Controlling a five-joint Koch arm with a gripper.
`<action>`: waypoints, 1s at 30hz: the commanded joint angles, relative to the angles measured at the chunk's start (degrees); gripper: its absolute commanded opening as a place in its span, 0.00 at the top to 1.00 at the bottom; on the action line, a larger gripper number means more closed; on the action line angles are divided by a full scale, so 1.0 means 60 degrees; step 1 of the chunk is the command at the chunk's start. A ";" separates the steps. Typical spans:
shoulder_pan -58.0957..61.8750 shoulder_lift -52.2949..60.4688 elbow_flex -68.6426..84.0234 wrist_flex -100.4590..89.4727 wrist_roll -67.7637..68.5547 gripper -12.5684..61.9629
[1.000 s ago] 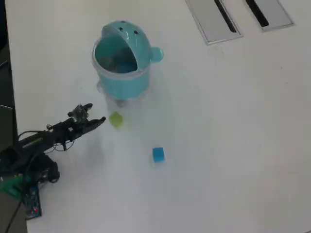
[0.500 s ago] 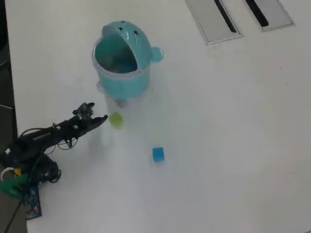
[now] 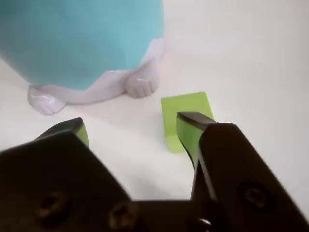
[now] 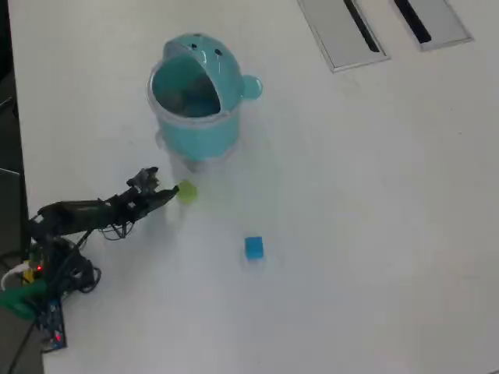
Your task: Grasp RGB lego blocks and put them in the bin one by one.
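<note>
A small yellow-green block (image 4: 186,192) lies on the white table just below the teal bin (image 4: 195,105) in the overhead view. A blue block (image 4: 253,248) sits further right and lower. My gripper (image 4: 165,188) reaches in from the left, its tip right beside the yellow-green block. In the wrist view the gripper (image 3: 131,126) is open with bare table between its jaws. The yellow-green block (image 3: 186,112) lies just beyond the right fingertip (image 3: 193,126), which overlaps its near edge. Behind it stands the bin (image 3: 82,38) on its white feet.
Two grey slotted panels (image 4: 343,31) (image 4: 433,19) are set into the table at the top right. The arm's base and wiring (image 4: 43,276) sit at the table's left edge. White tabletop (image 4: 374,234) spreads to the right.
The arm has moved slightly rightward and down. Its gripper tip now sits right beside the yellow-green block. Both blocks and the bin have stayed put.
</note>
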 commanded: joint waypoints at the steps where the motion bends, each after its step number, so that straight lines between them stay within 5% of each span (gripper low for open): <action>1: -0.0073 -0.0176 -0.0410 -0.0952 -0.0015 0.37; 30: 0.1553 -0.2051 -0.1802 -0.1406 -0.1157 0.36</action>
